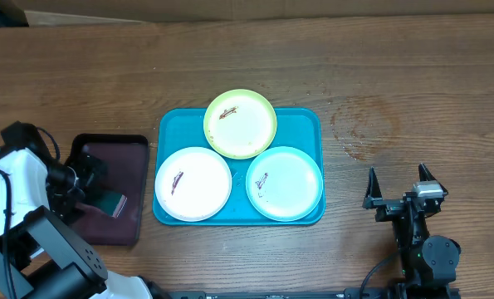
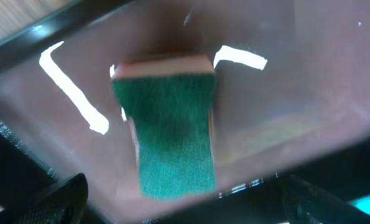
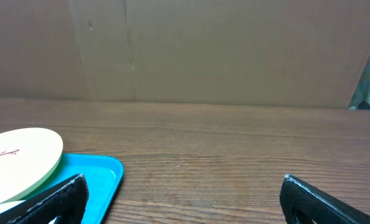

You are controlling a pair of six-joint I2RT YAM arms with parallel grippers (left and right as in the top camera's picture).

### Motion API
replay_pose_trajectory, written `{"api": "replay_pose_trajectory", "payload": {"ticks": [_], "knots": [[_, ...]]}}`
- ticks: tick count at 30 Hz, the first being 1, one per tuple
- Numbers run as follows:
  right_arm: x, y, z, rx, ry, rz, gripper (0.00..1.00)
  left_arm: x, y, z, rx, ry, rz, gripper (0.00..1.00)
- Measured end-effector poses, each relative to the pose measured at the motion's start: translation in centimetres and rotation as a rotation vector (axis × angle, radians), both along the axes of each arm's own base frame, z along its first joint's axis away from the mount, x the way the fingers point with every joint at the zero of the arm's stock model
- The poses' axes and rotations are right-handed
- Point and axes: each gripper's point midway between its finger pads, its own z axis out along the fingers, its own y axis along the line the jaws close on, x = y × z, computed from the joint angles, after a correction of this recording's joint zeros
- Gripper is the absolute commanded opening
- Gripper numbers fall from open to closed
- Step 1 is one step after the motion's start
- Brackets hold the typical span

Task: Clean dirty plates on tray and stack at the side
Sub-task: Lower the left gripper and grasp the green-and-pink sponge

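Three plates lie on the turquoise tray (image 1: 300, 120): a yellow-green plate (image 1: 240, 124) at the back, a white plate (image 1: 193, 183) front left, a teal-rimmed white plate (image 1: 285, 183) front right, each with a small dark smear. My left gripper (image 2: 185, 202) hangs open just above a green sponge (image 2: 172, 134) in the maroon tray (image 2: 296, 74), not touching it. In the overhead view the left gripper (image 1: 87, 178) is over that maroon tray (image 1: 122, 149). My right gripper (image 1: 398, 184) stands open over bare table right of the turquoise tray (image 3: 91, 177); the yellow-green plate (image 3: 20, 158) shows at its left.
The small maroon tray sits left of the turquoise tray, nearly touching it. A cardboard wall (image 3: 203, 50) runs along the table's far edge. Wooden tabletop (image 1: 413, 108) stretches right of the tray.
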Motion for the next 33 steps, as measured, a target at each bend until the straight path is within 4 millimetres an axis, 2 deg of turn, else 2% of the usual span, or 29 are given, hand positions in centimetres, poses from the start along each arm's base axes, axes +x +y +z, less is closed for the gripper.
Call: {"api": "replay_pose_trajectory", "payload": {"ticks": [7, 10, 14, 18, 22, 23, 24, 25, 26, 27, 28, 29, 30, 33], "knots": [[0.0, 0.0, 0.0, 0.0, 0.0, 0.0, 1.0, -2.1, -1.9, -4.9, -0.032, 0.013, 0.001, 1.0], [0.0, 0.0, 0.0, 0.0, 0.0, 0.0, 1.0, -2.4, -2.0, -5.2, -0.031, 0.013, 0.001, 0.98], [0.0, 0.0, 0.0, 0.0, 0.0, 0.0, 1.0, -2.0, -1.6, -5.2, -0.013, -0.001, 0.004, 0.84], [0.0, 0.0, 0.0, 0.0, -0.001, 0.0, 1.0, -1.5, -1.0, -5.2, 0.019, -0.018, 0.006, 0.59], [0.0, 0.0, 0.0, 0.0, 0.0, 0.0, 1.0, -1.6, -0.5, -5.3, 0.043, -0.013, 0.011, 0.11], [0.0, 0.0, 0.0, 0.0, 0.0, 0.0, 1.0, -1.6, -0.5, -5.3, 0.046, -0.013, 0.009, 0.05], [0.0, 0.0, 0.0, 0.0, 0.0, 0.0, 1.0, -1.6, -0.5, -5.3, 0.047, -0.012, 0.009, 0.04], [0.0, 0.0, 0.0, 0.001, 0.0, 0.0, 1.0, -1.6, -0.4, -5.3, 0.048, -0.012, 0.008, 0.05], [0.0, 0.0, 0.0, 0.0, 0.0, 0.0, 1.0, -1.6, -0.4, -5.4, 0.047, -0.011, 0.012, 0.12], [0.0, 0.0, 0.0, 0.0, 0.0, 0.0, 1.0, -1.6, -0.4, -5.4, 0.048, -0.011, 0.012, 0.27], [0.0, 0.0, 0.0, 0.0, 0.0, 0.0, 1.0, -1.6, -0.4, -5.4, 0.048, -0.011, 0.013, 0.49], [0.0, 0.0, 0.0, 0.0, 0.0, 0.0, 1.0, -1.5, -0.4, -5.4, 0.048, -0.013, 0.015, 0.8], [0.0, 0.0, 0.0, 0.0, 0.0, 0.0, 1.0, -1.5, -0.4, -5.4, 0.048, -0.016, 0.015, 1.0], [0.0, 0.0, 0.0, 0.0, 0.0, 0.0, 1.0, -0.9, -0.2, -5.2, 0.058, -0.04, 0.016, 1.0]]}}
